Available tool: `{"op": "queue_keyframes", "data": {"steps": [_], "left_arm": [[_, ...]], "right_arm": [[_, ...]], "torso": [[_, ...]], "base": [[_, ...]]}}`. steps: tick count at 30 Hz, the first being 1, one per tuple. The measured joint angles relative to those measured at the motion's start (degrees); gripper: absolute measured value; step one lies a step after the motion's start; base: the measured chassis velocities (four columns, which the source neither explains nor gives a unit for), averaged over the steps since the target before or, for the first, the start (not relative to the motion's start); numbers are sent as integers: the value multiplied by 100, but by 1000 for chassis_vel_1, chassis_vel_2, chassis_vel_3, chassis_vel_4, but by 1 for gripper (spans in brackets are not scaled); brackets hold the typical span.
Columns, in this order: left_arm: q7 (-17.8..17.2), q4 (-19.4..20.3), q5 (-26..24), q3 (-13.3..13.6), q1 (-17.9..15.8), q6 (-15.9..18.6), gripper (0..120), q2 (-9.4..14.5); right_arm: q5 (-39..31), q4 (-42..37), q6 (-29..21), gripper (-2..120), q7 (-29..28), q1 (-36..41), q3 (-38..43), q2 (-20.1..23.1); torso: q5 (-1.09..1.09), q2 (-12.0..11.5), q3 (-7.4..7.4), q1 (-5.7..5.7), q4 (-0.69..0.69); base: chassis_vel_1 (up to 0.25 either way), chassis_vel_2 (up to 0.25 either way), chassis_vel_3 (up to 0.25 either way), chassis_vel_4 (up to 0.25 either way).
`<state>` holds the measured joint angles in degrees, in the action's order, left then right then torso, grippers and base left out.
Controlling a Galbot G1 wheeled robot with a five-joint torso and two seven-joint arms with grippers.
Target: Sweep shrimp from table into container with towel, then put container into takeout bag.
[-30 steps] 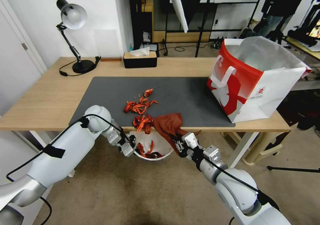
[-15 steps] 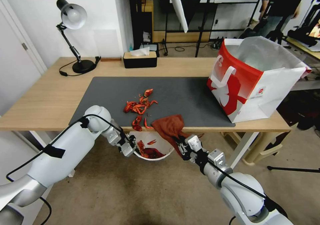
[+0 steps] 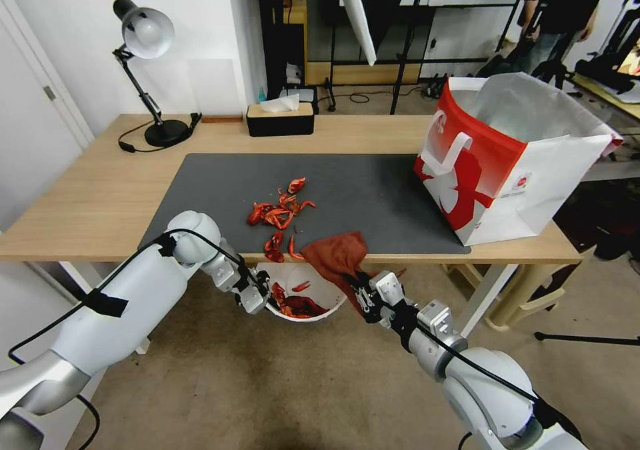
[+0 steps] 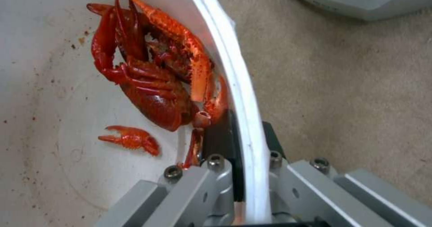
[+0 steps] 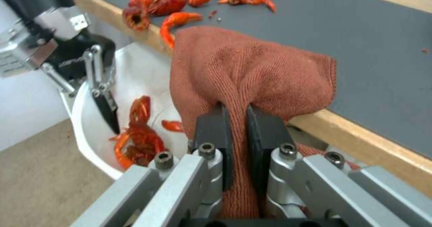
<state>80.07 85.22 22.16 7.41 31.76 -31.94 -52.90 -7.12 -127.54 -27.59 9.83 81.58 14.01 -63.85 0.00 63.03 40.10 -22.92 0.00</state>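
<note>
The container [image 3: 303, 295] was held below the table [image 3: 87, 203] edge, rim clamped by the left end effector [image 3: 261, 295]. The towel [image 3: 338, 257] (draped lengthwise over that edge) was pinched by the right end effector [image 3: 360, 295]. Shrimp [image 3: 279, 211] lay on the mat.

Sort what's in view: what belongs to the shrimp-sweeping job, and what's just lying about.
Job: shrimp; towel, in right gripper; container, rim in left gripper; takeout bag; table.
Lying about: desk lamp; tissue box.
</note>
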Motion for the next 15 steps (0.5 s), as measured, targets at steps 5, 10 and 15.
{"op": "queue_keyframes", "data": {"steps": [5, 10, 15], "left_arm": [[6, -1, 2, 0, -12, 1, 0, 3], [6, -23, 4, 0, -17, 1, 0, 2], [10, -31, 12, -1, -11, -2, 0, -4]], "right_arm": [[70, -93, 0, 6, 91, 134, 16, 56], [117, -235, 15, 6, 173, 308, 93, 127], [128, -475, 34, 6, 228, 502, 228, 225]], "torso": [[0, 0, 0, 0, 0], [0, 0, 0, 0, 0], [0, 0, 0, 0, 0]], "base": [[0, 0, 0, 0], [0, 0, 0, 0], [0, 0, 0, 0]]}}
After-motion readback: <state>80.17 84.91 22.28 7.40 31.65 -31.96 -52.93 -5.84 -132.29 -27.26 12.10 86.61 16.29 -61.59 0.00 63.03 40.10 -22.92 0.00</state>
